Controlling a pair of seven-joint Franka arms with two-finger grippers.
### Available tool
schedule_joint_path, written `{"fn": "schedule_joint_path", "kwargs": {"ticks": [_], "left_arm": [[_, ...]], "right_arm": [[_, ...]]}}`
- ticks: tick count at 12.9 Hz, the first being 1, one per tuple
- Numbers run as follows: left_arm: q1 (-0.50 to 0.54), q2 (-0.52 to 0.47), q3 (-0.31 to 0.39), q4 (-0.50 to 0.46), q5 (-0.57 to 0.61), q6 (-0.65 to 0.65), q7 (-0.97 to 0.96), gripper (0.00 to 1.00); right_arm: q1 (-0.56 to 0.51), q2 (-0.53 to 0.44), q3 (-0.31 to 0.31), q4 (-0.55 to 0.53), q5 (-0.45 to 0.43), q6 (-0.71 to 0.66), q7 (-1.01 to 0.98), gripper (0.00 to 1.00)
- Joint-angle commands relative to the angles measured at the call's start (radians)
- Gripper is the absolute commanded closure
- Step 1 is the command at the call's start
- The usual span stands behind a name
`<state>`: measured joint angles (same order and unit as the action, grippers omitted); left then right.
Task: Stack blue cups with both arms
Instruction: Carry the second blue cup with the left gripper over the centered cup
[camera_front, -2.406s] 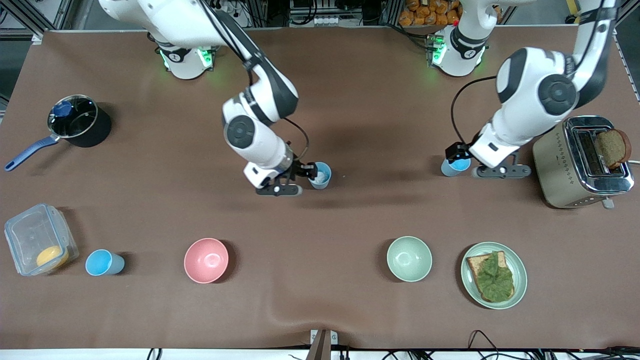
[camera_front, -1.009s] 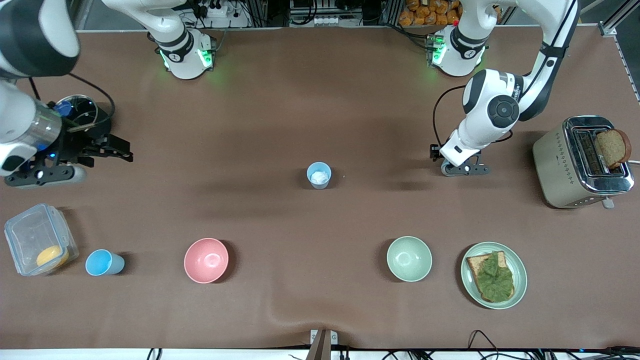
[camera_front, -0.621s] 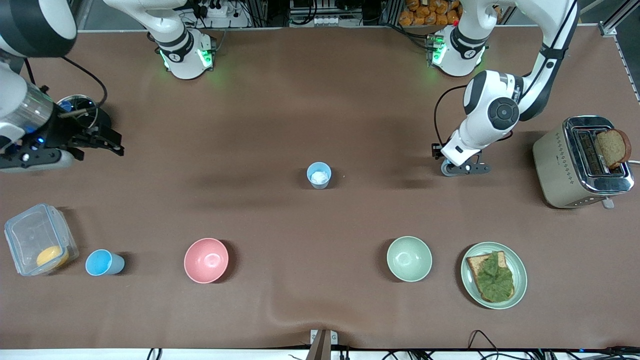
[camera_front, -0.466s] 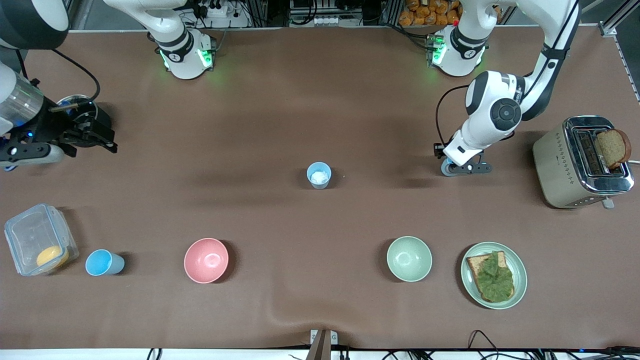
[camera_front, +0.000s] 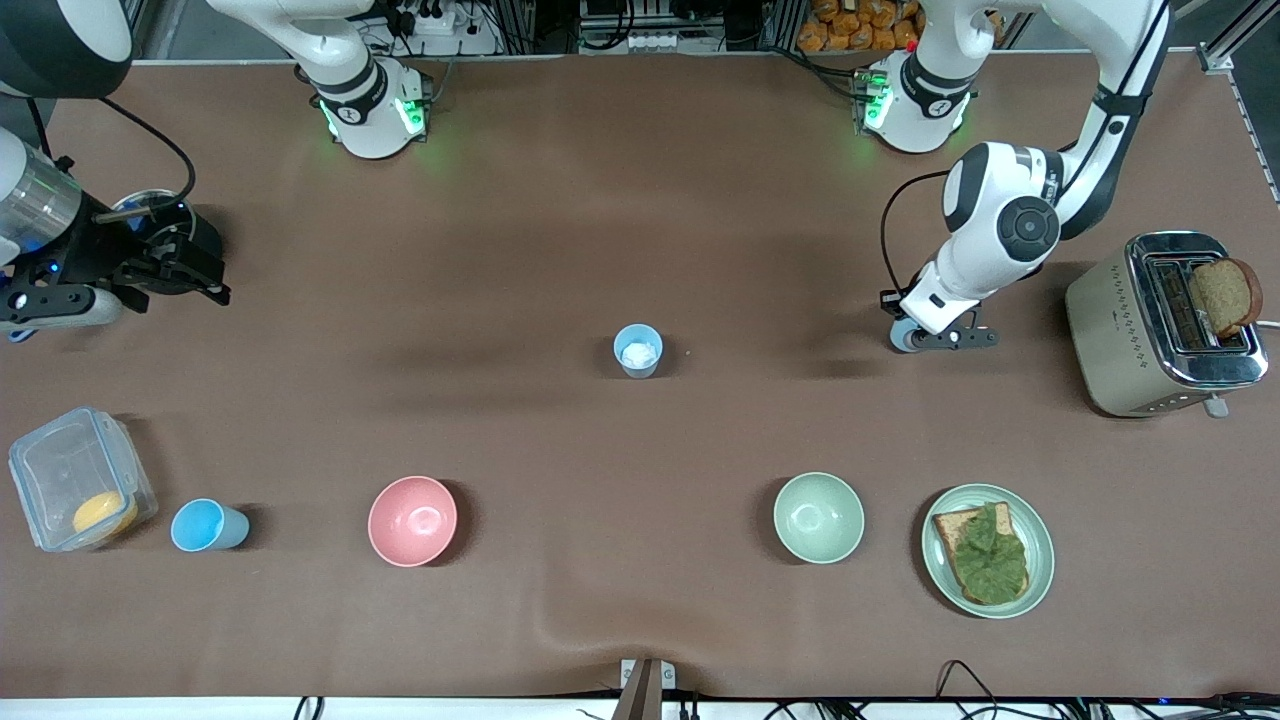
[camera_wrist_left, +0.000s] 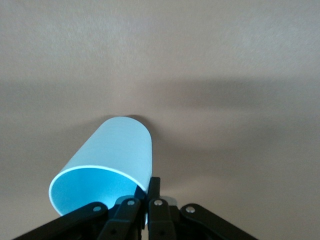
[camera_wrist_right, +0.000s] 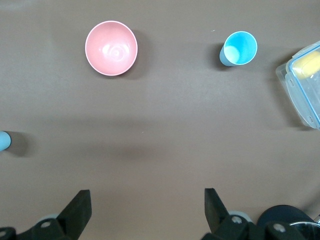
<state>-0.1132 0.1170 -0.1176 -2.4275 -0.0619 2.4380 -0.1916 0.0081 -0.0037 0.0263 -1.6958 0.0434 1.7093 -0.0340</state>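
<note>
Three light-blue cups show. One cup (camera_front: 637, 350) stands upright at the table's middle with something white inside. A second cup (camera_front: 205, 526) stands beside the clear box, also in the right wrist view (camera_wrist_right: 239, 48). My left gripper (camera_front: 908, 328) (camera_front: 905, 341) is shut on the rim of the third cup (camera_wrist_left: 107, 165), tilted low over the table beside the toaster; its bottom peeks out under the wrist. My left gripper (camera_wrist_left: 148, 192) pinches the cup's wall. My right gripper (camera_front: 205, 278) is open and empty over the pot, its fingers (camera_wrist_right: 82, 200) wide apart.
A dark pot (camera_front: 195, 235) with a blue handle sits at the right arm's end. A clear box (camera_front: 80, 480), pink bowl (camera_front: 412, 520), pale green bowl (camera_front: 818, 517) and plate (camera_front: 1038, 525) with toast line the near side. A toaster (camera_front: 1165, 322) stands at the left arm's end.
My right gripper let go of the middle cup and swung to the right arm's end over the pot. My left gripper came down and closed on its cup.
</note>
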Motion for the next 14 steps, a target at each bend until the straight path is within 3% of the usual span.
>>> {"fn": "schedule_joint_path", "kwargs": {"ticks": [1, 4, 6, 8, 11, 14], "left_arm": [[-0.009, -0.059, -0.011, 0.074, -0.025, -0.100, 0.011, 1.00], [-0.068, -0.050, -0.056, 0.256, -0.212, -0.210, 0.001, 1.00], [-0.124, -0.014, -0.062, 0.364, -0.266, -0.243, -0.031, 1.00], [-0.202, 0.044, -0.062, 0.497, -0.283, -0.293, -0.154, 1.00], [-0.321, 0.130, -0.053, 0.620, -0.279, -0.304, -0.300, 1.00], [-0.488, 0.254, 0.036, 0.799, -0.273, -0.382, -0.475, 1.00]], "right_arm": [[-0.022, -0.013, 0.015, -0.010, -0.013, -0.008, -0.006, 0.00], [-0.020, -0.013, 0.014, 0.002, -0.014, -0.057, -0.006, 0.00], [-0.017, -0.012, 0.015, 0.013, -0.016, -0.057, -0.001, 0.00], [-0.016, -0.007, 0.017, 0.016, -0.016, -0.059, -0.001, 0.00], [-0.020, -0.009, 0.015, 0.016, -0.014, -0.068, -0.006, 0.00], [-0.022, -0.007, 0.015, 0.016, -0.014, -0.073, -0.006, 0.00]]}}
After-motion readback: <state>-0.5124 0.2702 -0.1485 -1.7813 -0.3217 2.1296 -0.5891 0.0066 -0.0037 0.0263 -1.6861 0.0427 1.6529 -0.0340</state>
